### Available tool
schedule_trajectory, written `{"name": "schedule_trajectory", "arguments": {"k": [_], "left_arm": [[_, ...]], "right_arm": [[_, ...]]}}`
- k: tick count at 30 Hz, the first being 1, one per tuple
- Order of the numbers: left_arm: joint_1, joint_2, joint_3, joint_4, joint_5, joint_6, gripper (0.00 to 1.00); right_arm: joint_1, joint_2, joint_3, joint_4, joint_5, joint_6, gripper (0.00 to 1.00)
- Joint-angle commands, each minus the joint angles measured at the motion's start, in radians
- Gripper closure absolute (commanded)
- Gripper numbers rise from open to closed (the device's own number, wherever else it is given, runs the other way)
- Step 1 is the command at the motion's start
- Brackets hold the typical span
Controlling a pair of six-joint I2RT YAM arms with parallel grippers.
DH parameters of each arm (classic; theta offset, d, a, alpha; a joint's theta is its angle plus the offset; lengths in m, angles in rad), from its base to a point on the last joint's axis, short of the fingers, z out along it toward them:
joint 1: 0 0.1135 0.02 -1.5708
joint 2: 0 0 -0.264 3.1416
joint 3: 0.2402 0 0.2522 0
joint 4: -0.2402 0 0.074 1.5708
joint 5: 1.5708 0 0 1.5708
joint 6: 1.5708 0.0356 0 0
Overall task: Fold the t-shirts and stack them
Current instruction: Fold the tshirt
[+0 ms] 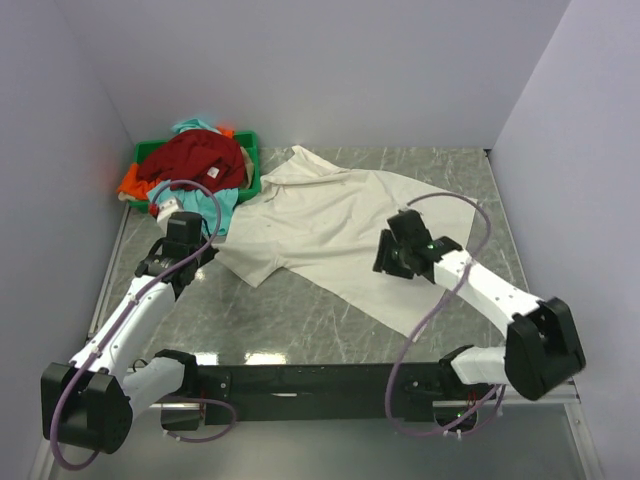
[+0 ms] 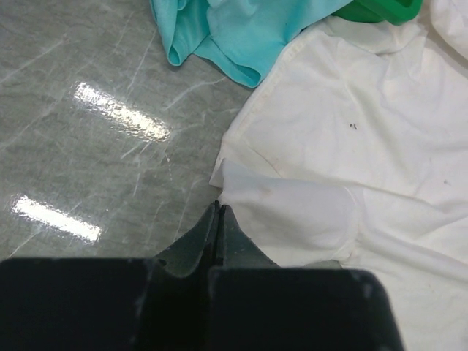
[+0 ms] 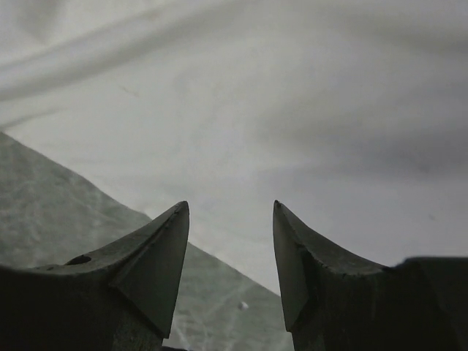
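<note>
Far-left corner: green bin [image 1: 251, 158] w/ dark red shirt [image 1: 195, 160] piled on top, orange shirt [image 1: 130, 183] hanging over its left side, teal shirt [image 1: 220, 205] spilling out the front onto the grey table [image 1: 300, 310]. Left gripper [image 2: 218, 212] just in front of the bin, fingers pressed together, tip at the sleeve edge of the cream-white shirt [image 1: 320, 220]; the edge pinched btwn them. Cream-white shirt lies spread flat mid-table. Right gripper [image 3: 230, 208] low over its right part near the hem edge, fingers apart, nothing held.
</note>
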Motion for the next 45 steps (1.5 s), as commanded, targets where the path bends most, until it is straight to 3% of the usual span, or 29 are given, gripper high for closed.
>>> {"name": "schedule_trajectory", "arguments": {"k": [1,8,16,21,31,45], "left_arm": [[0.004,-0.024,-0.007,0.059,0.043,0.029,1.0],[0.005,-0.015,-0.014,0.085,0.096,0.045,1.0],[0.005,-0.033,-0.021,0.105,0.156,0.051,1.0],[0.005,-0.035,-0.022,0.111,0.181,0.051,1.0],[-0.005,-0.061,-0.028,0.12,0.207,0.049,1.0],[-0.019,-0.055,-0.025,0.108,0.188,0.049,1.0]], "right_arm": [[0.003,-0.115,-0.113,-0.194,0.143,0.056,0.43],[0.006,-0.281,-0.233,-0.325,0.168,0.212,0.44],[0.006,-0.33,-0.231,-0.46,0.189,0.32,0.48],[0.004,-0.337,-0.26,-0.506,0.131,0.297,0.6],[0.009,-0.292,-0.332,-0.441,0.073,0.326,0.65],[0.036,-0.263,-0.354,-0.395,0.137,0.37,0.65]]}}
